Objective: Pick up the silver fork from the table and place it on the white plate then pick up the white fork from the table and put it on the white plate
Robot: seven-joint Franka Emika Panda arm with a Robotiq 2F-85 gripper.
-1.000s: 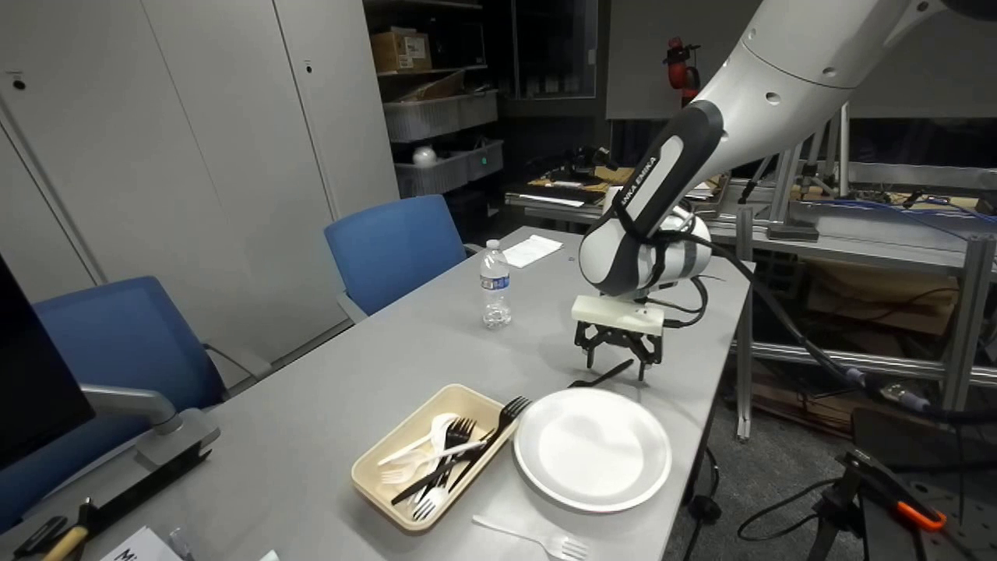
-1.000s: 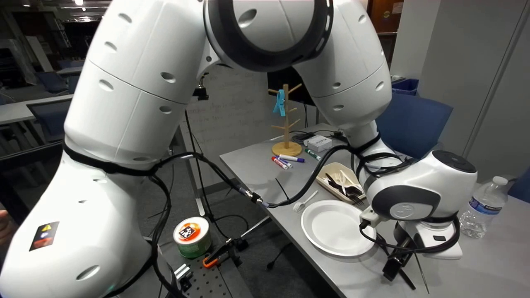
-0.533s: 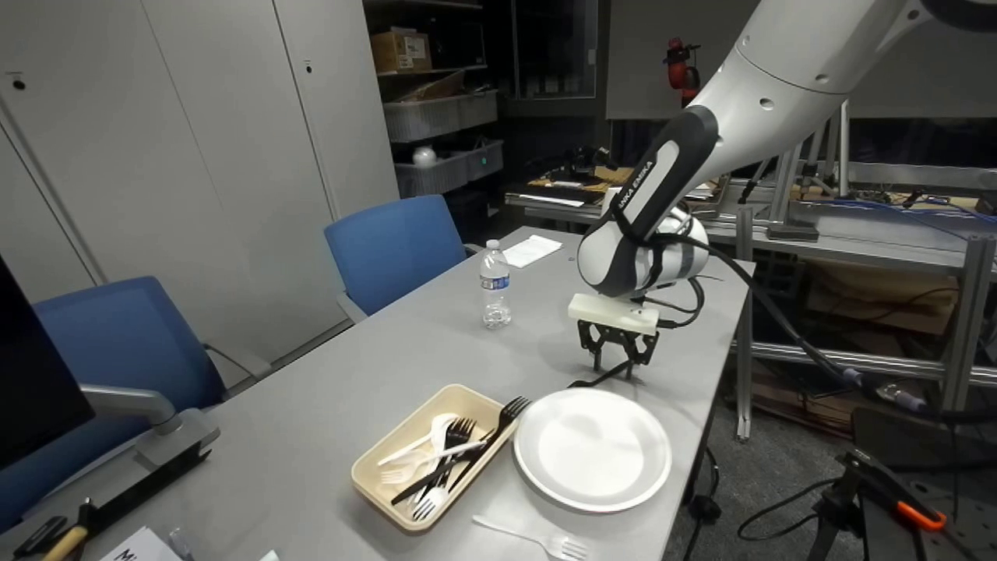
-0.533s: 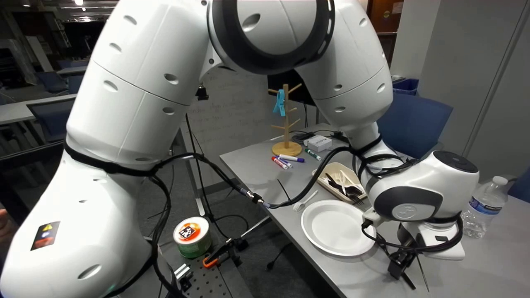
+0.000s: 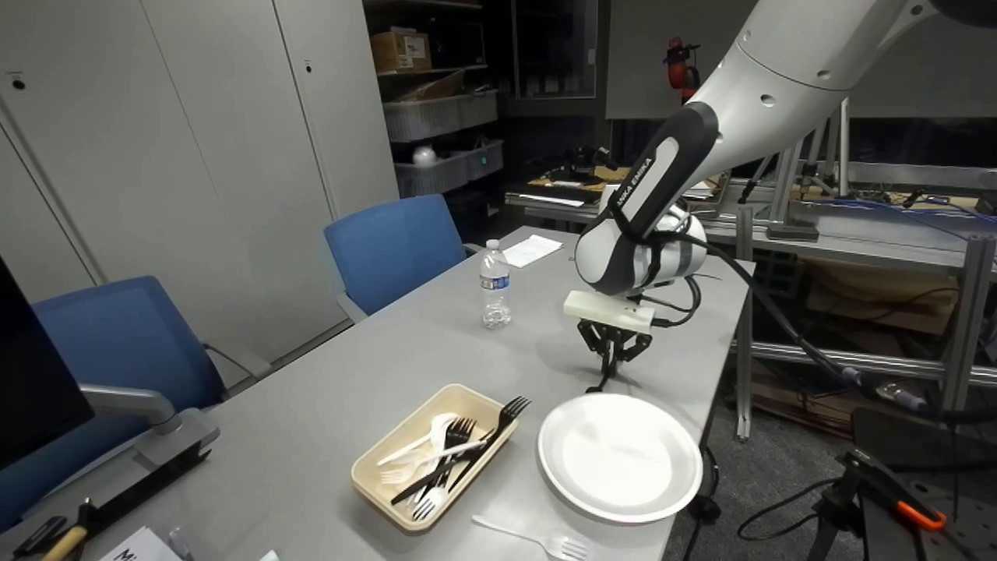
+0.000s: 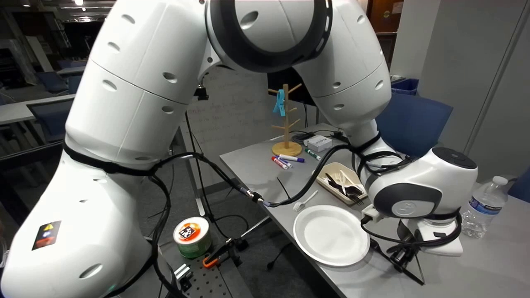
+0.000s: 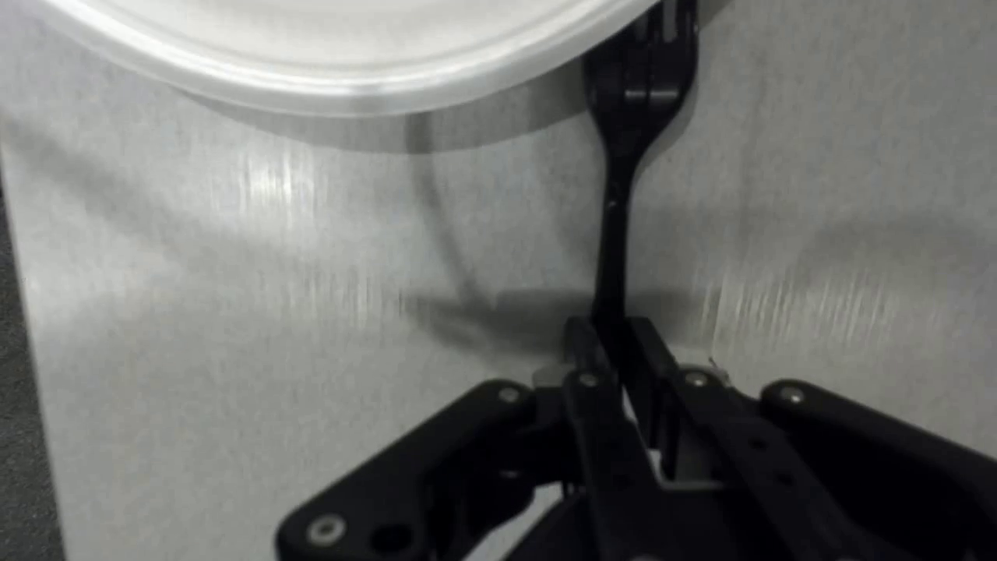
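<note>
Gripper (image 7: 610, 335) has the dark fork (image 7: 614, 202) pinched snug by the handle, tines pointing dead ahead, with the white plate (image 7: 350, 47) ahead-left in wrist view, so probably just lift and swing left.

**Brand Name Partly Hidden**

In an exterior view, towards two o'clock, the arm (image 5: 767, 89) reads "NKA EMIKA" (the start is covered); towards eight, "Mi" marks a white object (image 5: 142, 546). In an exterior view, a yellow warning triangle (image 6: 48, 227) sits on the arm towards eight o'clock, a code-like square (image 6: 186, 232) on a round container (image 6: 193, 247) towards seven. The bottle label (image 6: 485, 205) is illegible.
</note>
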